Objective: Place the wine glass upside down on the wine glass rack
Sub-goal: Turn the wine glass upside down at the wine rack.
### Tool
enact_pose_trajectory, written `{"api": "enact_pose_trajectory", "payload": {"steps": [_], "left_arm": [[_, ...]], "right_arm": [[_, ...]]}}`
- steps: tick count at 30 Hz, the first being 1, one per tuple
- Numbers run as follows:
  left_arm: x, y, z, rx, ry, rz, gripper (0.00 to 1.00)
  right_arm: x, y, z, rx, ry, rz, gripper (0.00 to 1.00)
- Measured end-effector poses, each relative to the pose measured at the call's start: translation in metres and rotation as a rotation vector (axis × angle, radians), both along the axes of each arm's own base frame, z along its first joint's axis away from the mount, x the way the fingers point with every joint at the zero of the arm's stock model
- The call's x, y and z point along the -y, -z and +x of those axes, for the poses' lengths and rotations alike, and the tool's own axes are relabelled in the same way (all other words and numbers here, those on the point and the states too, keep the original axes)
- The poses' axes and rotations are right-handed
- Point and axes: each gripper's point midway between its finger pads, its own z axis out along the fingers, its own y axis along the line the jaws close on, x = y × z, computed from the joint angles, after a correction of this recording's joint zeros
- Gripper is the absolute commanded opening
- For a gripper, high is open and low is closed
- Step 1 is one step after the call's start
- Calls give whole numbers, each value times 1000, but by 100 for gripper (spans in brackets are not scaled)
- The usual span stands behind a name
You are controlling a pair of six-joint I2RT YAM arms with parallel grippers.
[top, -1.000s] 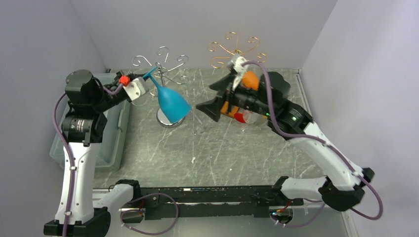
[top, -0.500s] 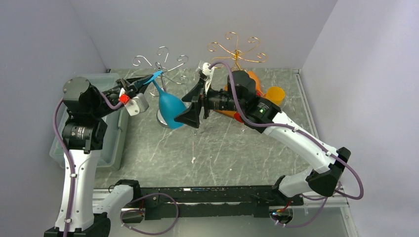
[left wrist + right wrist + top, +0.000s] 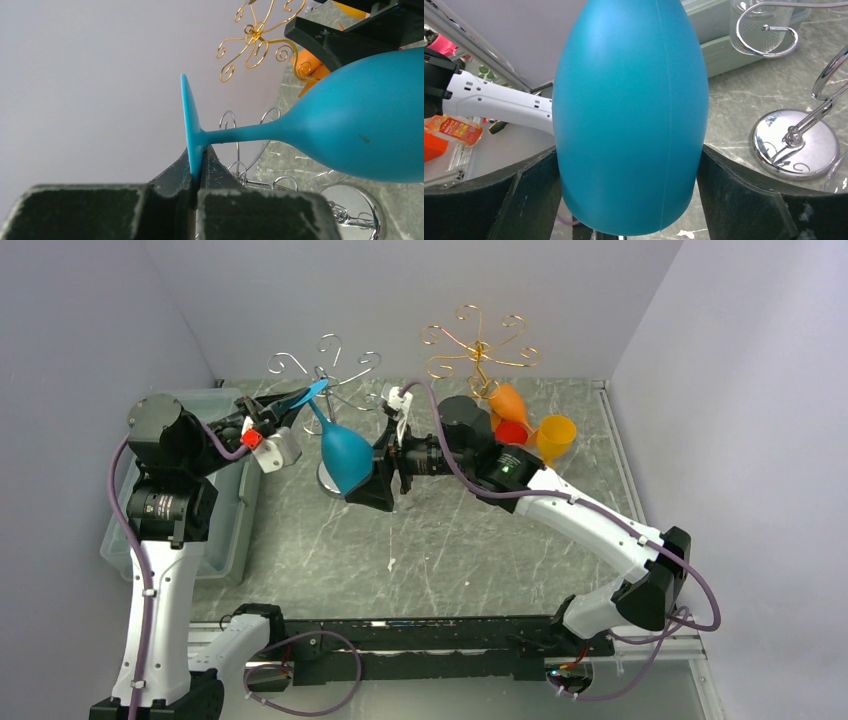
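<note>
The left gripper [image 3: 195, 167] pinches the wine glass [image 3: 345, 455] by its foot, stem slanting down to the bowl, which sits between the right gripper's [image 3: 372, 480] wide-open fingers [image 3: 744, 200].

Wine glass [image 3: 350, 130] rim cropped (right edge).

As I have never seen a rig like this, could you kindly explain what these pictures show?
Two robot arms are bolted at the near edge of the table. One picture looks down from above and behind them; the other two come from wrist cameras. The left tool is shut on the foot of a blue wine glass, held tilted in the air. The right tool stands open, a finger on either side of the bowl; whether it touches I cannot tell. On the table stand a silver rack, a gold rack with orange glasses near it, and a grey bin.
</note>
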Motion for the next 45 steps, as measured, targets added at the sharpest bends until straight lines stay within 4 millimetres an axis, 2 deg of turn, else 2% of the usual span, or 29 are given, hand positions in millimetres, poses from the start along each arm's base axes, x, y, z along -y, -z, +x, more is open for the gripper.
{"api": "enact_pose_trajectory", "payload": {"steps": [7, 12, 14, 18, 19, 26, 29, 33, 39, 40, 42, 43, 45], "left_arm": [[0, -1, 1, 3, -3, -1, 0], [0, -2, 1, 8, -3, -2, 0], [0, -2, 1, 7, -3, -2, 0], [0, -1, 0, 3, 2, -1, 0], [1, 0, 0, 0, 6, 0, 0], [2, 6, -2, -8, 17, 20, 0], [2, 9, -2, -19, 20, 24, 0], [2, 10, -2, -14, 21, 33, 0], [2, 13, 0, -26, 20, 35, 0], [2, 13, 1, -27, 20, 35, 5], [2, 14, 2, -32, 22, 34, 40], [2, 13, 2, -31, 22, 31, 47], [3, 10, 1, -25, 24, 24, 71]], "right_arm": [[-1, 0, 1, 8, 7, 3, 59], [-2, 0, 2, 13, 7, 9, 51], [-2, 1, 2, 15, 9, 10, 57], [2, 0, 1, 23, 20, 18, 97], [3, -1, 1, 27, 24, 21, 99], [3, -14, 3, 63, 31, 46, 100], [-3, -20, 5, 68, 21, 58, 89], [-11, -14, 4, 52, -1, 51, 70], [-13, -10, 6, 45, 3, 42, 60], [-12, -10, 6, 47, 6, 41, 59], [-11, -8, 8, 50, 15, 40, 56], [-10, -8, 8, 53, 21, 37, 55], [-9, -5, 12, 64, 38, 29, 54]]}}
